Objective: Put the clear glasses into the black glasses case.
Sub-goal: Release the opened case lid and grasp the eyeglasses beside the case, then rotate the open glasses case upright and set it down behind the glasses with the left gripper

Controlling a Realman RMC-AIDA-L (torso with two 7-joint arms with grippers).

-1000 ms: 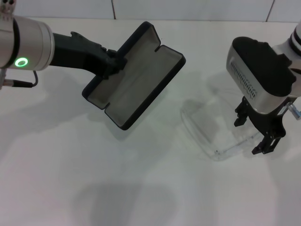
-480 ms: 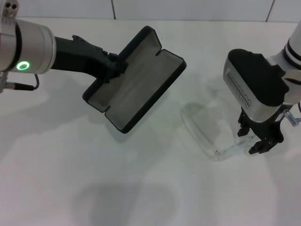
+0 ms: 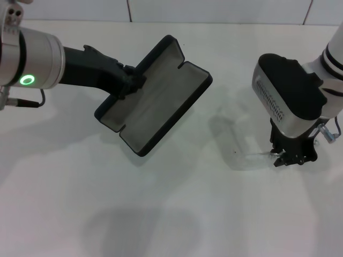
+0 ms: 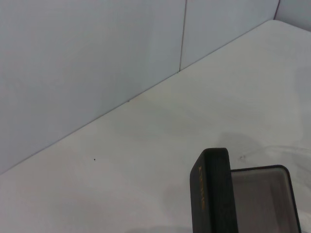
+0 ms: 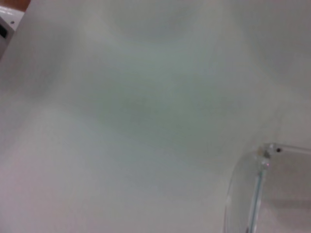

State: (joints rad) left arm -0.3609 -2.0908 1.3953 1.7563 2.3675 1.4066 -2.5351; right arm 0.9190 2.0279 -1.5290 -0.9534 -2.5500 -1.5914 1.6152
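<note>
1. The right gripper (image 3: 288, 159) sits low at the right, fingers closing around an arm of the clear glasses (image 3: 247, 152).
2. The left gripper (image 3: 130, 80), far left, is clamped on the open black glasses case (image 3: 155, 97), held tilted above the table (image 3: 171, 214).
3. The glasses look light, slick and bendy, so a hold by the arm seems safest.
4. Orange lettering on the case's outer edge is unreadable.
</note>
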